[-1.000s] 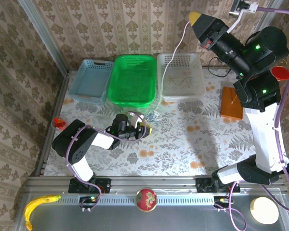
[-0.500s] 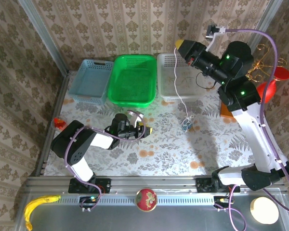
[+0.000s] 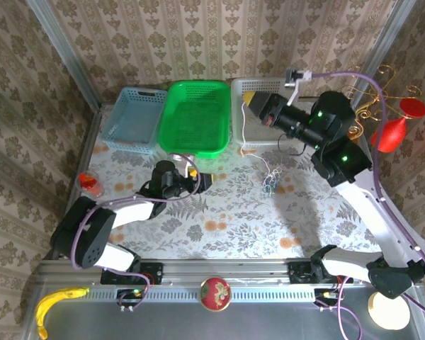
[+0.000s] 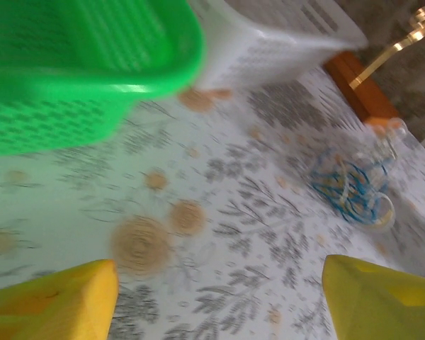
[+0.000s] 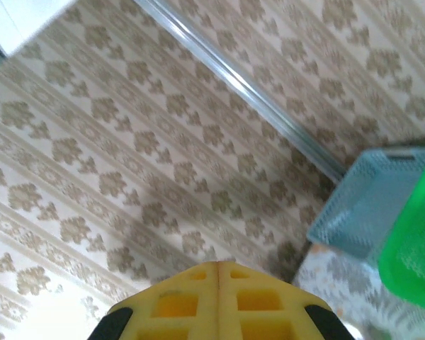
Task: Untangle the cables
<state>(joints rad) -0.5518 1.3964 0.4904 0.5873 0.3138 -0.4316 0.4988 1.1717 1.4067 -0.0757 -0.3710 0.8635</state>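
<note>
Cables (image 3: pixel 271 180) lie bunched on the tabletop (image 3: pixel 234 212) just in front of the white basket (image 3: pixel 258 139). A whitish strand runs up to the right gripper (image 3: pixel 249 99), jaws pinched on it. The left gripper (image 3: pixel 200 176), jaws apart, faces the bunch and is nearer.

Left wrist view: the whole frame is motion-blurred. The cables (image 4: pixel 350 193), at 3 o'clock, smear into one blue-and-tan knot, and separate strands cannot be told. The left gripper (image 4: pixel 216 290) has both fingers cut off at 7 and 5 o'clock. The green basket (image 4: pixel 78 78) is cropped at 11 o'clock.

Right wrist view: the right gripper (image 5: pixel 218 276) is cropped at 6 o'clock. The cord pinched in its closed seam is hidden.
</note>
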